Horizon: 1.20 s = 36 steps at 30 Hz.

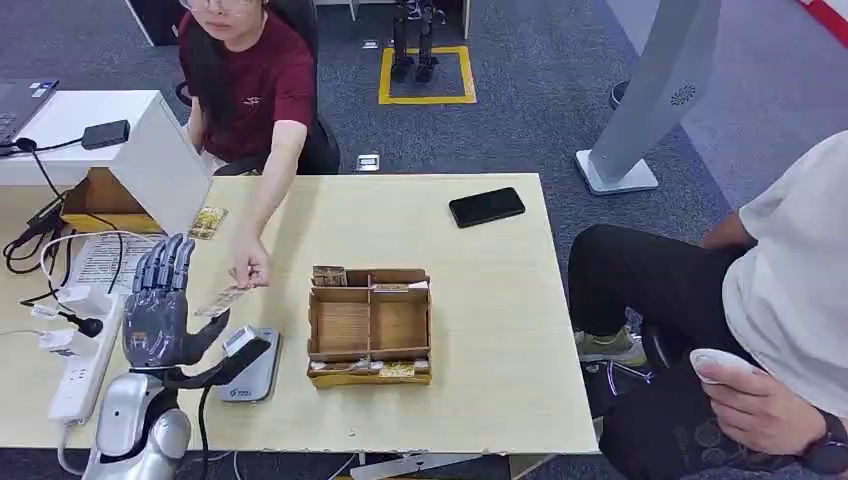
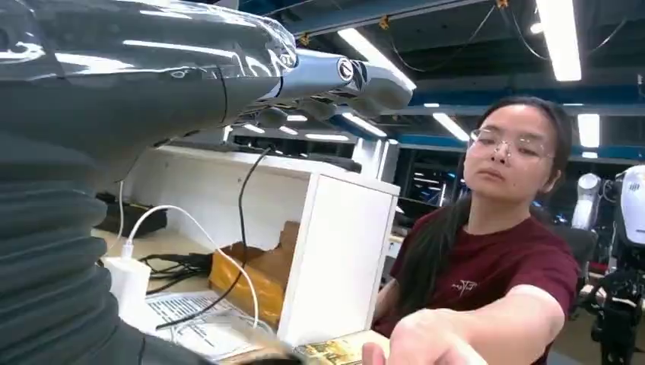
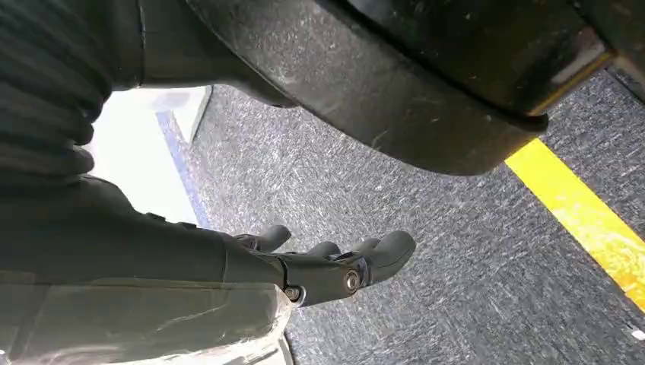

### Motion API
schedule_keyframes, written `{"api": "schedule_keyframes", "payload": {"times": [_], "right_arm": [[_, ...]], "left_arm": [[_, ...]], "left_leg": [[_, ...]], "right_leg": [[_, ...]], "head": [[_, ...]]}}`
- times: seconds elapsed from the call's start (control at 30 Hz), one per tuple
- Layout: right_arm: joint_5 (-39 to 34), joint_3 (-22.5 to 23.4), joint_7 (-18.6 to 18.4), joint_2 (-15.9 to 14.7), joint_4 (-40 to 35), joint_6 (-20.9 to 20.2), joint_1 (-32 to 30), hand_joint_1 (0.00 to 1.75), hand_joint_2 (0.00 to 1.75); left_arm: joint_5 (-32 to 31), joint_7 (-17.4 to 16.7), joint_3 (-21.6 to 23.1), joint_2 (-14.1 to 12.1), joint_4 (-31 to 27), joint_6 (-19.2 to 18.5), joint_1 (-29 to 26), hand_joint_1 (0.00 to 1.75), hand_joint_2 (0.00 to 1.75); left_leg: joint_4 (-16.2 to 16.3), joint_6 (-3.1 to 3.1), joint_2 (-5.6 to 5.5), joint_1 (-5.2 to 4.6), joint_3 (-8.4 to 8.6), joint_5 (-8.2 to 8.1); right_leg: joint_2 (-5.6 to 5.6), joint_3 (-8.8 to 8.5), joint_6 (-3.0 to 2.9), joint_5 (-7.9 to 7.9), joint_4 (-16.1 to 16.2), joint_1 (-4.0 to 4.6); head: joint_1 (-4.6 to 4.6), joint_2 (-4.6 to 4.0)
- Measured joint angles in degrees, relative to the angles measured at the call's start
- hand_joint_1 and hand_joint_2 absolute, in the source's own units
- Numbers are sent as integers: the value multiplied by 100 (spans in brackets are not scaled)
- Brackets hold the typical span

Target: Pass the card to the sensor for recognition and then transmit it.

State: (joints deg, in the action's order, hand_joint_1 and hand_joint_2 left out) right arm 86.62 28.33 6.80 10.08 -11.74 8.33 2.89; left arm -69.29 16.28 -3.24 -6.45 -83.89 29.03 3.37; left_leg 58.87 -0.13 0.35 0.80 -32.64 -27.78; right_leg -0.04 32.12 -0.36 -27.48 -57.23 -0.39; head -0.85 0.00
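One card (image 1: 222, 300), pinched in a person's hand (image 1: 250, 268), sits just beside the empty, spread-fingered left robot hand (image 1: 160, 312).

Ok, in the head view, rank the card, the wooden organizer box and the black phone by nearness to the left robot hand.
From the left robot hand:
1. Card, beside its thumb, pinched by the person's hand.
2. Wooden organizer box, table middle.
3. Black phone, far edge.

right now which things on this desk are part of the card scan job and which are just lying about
In the job:
- thin pale card, held by the person's hand beside the left hand
- grey-white card sensor
- brown divided cardboard box

Lying about:
- black phone
- white power strip
- printed sheet
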Motion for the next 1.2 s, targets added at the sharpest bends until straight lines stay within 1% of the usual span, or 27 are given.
{"api": "schedule_keyframes", "payload": {"times": [0.33,0.63,0.73,0.83,1.03,1.07,1.1,1.13,1.2], "right_arm": [[33,0,0,0,-2,0,9,0,175],[33,2,0,0,-4,7,20,0,175],[35,2,0,0,-13,7,34,0,175],[50,2,0,0,-17,4,46,0,175],[52,0,0,2,-20,2,65,0,175],[55,2,0,2,-20,4,67,0,175],[81,4,-4,2,-22,13,70,0,175],[83,9,-7,4,-22,22,70,0,175],[76,15,-9,4,-24,33,69,0,175]], "left_arm": [[48,70,-15,92,0,-202,104,175,175],[102,122,-20,131,0,-293,219,175,175],[298,212,-24,162,0,-396,254,175,175],[619,402,-61,210,-61,-479,283,175,175],[730,446,-127,256,-116,-558,308,175,175],[816,470,-142,267,-136,-621,308,175,175],[1334,439,-243,409,-234,-1197,364,175,175],[1634,367,-297,488,-256,-1573,395,175,175],[2127,284,-378,571,-273,-2021,441,175,175]], "left_leg": [[0,0,0,0,-1,0],[0,0,-1,0,-1,0],[0,0,-1,0,-1,0],[0,0,-1,0,-1,0],[0,0,0,0,0,0],[0,0,0,0,0,0],[0,0,-2,0,-1,0],[0,0,-2,0,-1,0],[0,0,1,0,0,0]], "right_leg": [[-1,0,0,0,0,0],[-1,0,0,0,0,0],[-1,0,0,0,0,0],[-1,-1,0,0,0,0],[-1,0,0,0,0,0],[-1,0,0,0,0,0],[-3,-1,0,0,0,0],[-2,-1,0,0,0,0],[-1,-1,0,1,0,0]], "head": [[0,0],[0,0],[0,0],[0,0],[0,0],[0,0],[0,0],[0,0],[0,0]]}}
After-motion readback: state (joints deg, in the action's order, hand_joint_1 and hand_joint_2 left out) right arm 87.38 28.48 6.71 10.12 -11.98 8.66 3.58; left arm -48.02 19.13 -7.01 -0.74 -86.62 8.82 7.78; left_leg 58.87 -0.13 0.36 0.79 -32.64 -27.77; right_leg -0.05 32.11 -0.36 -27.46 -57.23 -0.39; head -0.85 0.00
